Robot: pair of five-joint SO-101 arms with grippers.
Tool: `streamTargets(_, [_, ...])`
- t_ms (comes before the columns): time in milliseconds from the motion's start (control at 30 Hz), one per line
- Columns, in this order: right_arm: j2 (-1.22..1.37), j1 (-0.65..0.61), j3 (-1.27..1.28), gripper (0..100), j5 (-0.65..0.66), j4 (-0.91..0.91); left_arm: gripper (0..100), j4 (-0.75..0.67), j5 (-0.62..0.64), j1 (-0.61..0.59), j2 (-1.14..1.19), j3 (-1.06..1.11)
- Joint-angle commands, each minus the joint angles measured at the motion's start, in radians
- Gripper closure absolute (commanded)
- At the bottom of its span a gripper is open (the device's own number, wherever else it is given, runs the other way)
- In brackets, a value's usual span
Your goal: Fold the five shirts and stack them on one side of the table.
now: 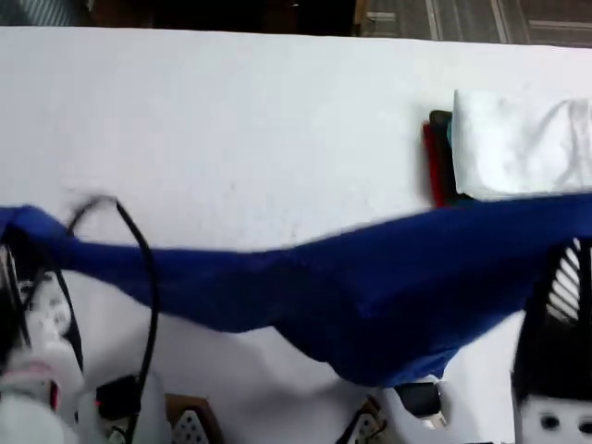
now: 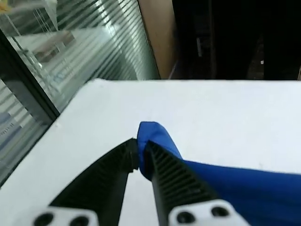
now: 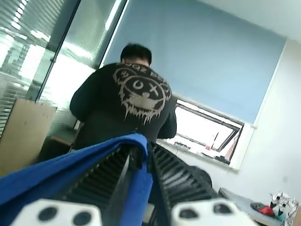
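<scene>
A white table [image 1: 231, 120] spans the high view, with a dark room edge beyond its far side. In the left wrist view, a glass wall with slatted blinds [image 2: 94, 42] stands past the table's left corner. At the far left, the left hand [image 2: 141, 157] is closed on one bunched end of a blue shirt [image 1: 370, 296], and a tuft of cloth pokes out past its black ribbed fingers. A black cable [image 1: 148, 277] loops across the table and over the cloth just beside that end. The shirt is held off the table, its long axis running left to right, and it sags in a wide fold right of centre. Behind it, toward the far right, lies a folded white shirt [image 1: 518, 139] atop a red shirt [image 1: 433, 162]. At the far right, the right hand [image 3: 140, 155] is clamped on the shirt's other end, with cloth draped over one finger.
</scene>
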Motion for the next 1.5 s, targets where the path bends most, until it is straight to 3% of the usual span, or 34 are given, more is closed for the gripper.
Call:
streamTargets(0, [-0.019, 0.005, 0.002, 97.9, 0.006, -0.016, 97, -0.006, 0.006, -0.011, -0.037, 0.004])
streamTargets(367, [0.042, 0.005, 0.163, 97.9, 0.006, -0.104, 97, -0.114, 0.006, -0.011, -0.028, 0.022])
streamTargets(733, [0.154, 0.005, 0.479, 97.9, -0.002, -0.286, 97, -0.242, 0.014, -0.008, 0.262, 0.134])
streamTargets(1167, [0.271, 0.004, 1.026, 97.9, 0.006, -0.714, 97, -0.546, 0.011, 0.046, 0.605, 0.147])
streamTargets(1467, [0.501, 0.007, 1.123, 97.9, 0.005, -1.004, 97, -0.724, 0.008, 0.118, 0.974, 0.134])
